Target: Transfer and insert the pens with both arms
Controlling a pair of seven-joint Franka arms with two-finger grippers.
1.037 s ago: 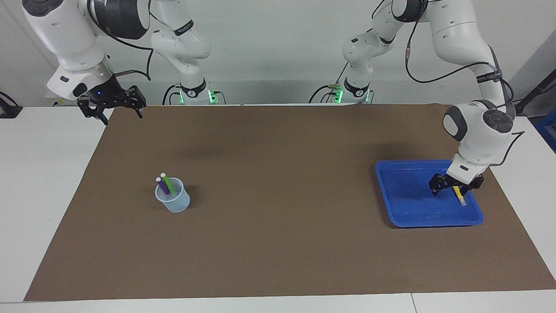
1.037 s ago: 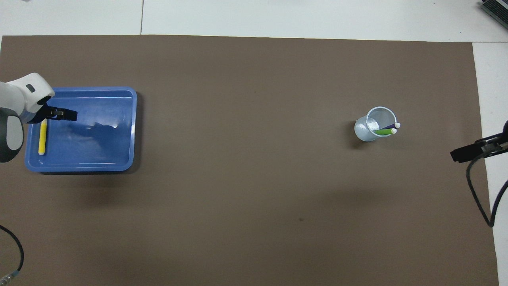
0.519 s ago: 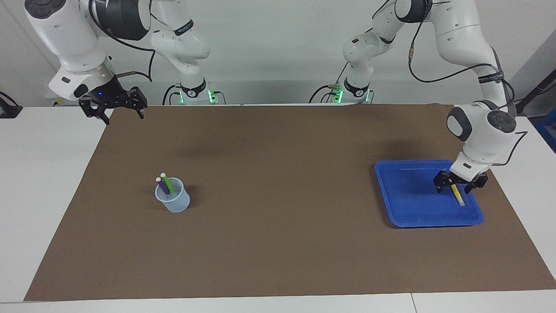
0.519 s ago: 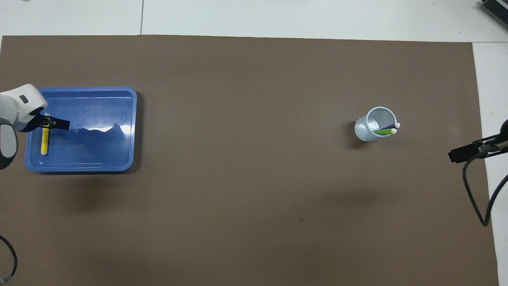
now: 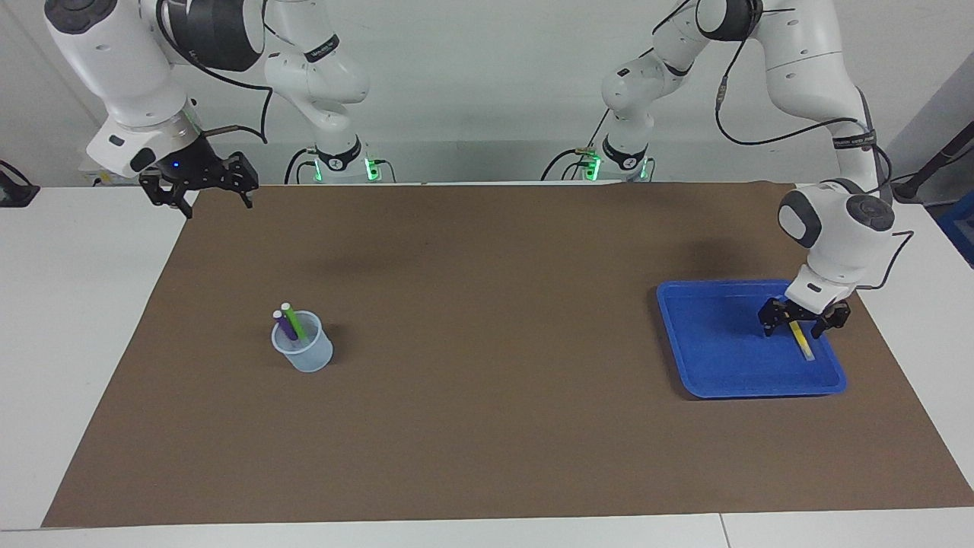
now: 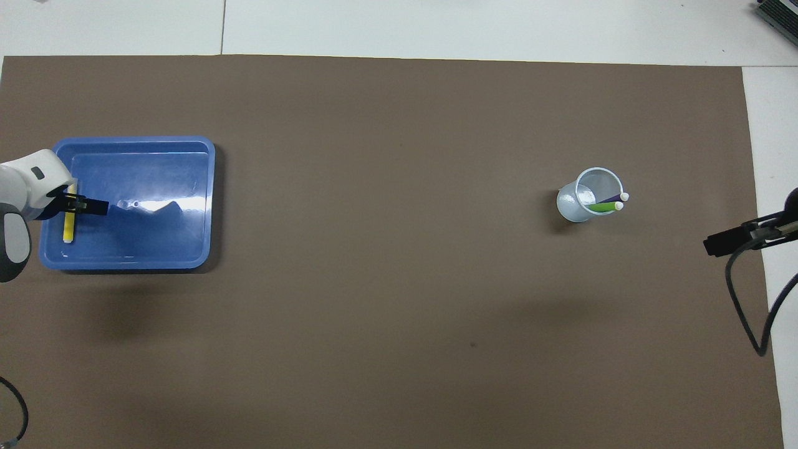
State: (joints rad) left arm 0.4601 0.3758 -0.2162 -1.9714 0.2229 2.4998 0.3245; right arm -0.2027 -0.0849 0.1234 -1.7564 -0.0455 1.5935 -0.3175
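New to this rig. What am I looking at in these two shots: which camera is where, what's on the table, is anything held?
Two white robot arms stand at a table covered by a brown mat. One picture faces the robots from across the table; the other looks down from above their own end, so the sides swap between them.

The left claw is down in the blue tray, open, with a finger on each side of the yellow pen lying there. I cannot tell whether it is touching the pen yet; it has not closed on it.

The right claw is open and waits, empty, over the mat's side edge at its own end of the table.

The purple pen and green pen stand in a clear cup.
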